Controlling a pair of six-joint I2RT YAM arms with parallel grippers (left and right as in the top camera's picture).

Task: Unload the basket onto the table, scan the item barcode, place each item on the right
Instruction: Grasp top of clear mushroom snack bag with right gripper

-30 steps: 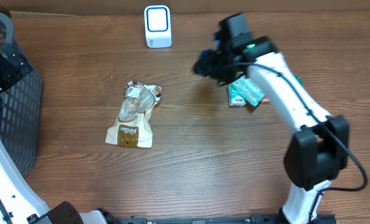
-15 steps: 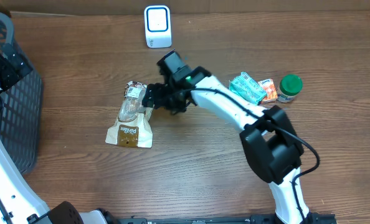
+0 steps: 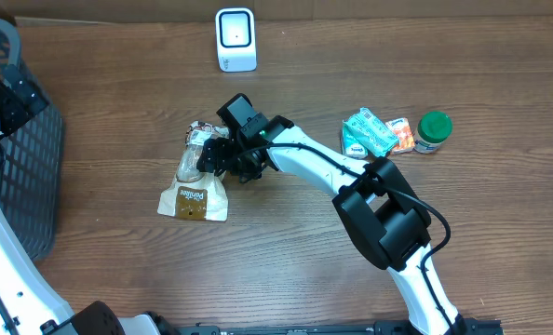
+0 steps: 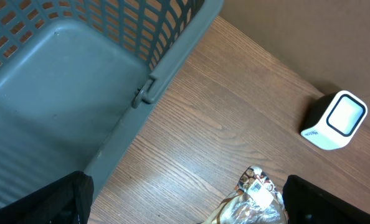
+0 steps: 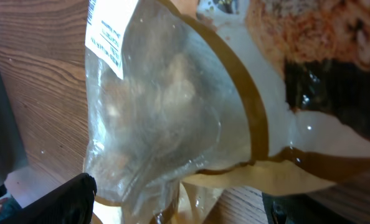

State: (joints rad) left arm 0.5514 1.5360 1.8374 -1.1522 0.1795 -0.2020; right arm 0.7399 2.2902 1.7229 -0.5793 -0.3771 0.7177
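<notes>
Overhead view: right gripper (image 3: 213, 156), jaws parted and gripping nothing, over the upper part of the snack bag (image 3: 196, 179) lying flat on the table (image 3: 286, 251). Left gripper (image 4: 185, 202) spread wide beside the basket (image 4: 54, 93); scanner (image 3: 236, 39) stands well apart.

The table (image 3: 286, 251) is brown wood-grain, smooth with a dull sheen. The snack bag (image 5: 191, 124) is glossy crinkled clear plastic with brown and cream print and a white paper label (image 5: 110, 31). The basket (image 4: 60, 81) is matt grey moulded plastic lattice. The scanner (image 3: 236, 39) is smooth white plastic.
</notes>
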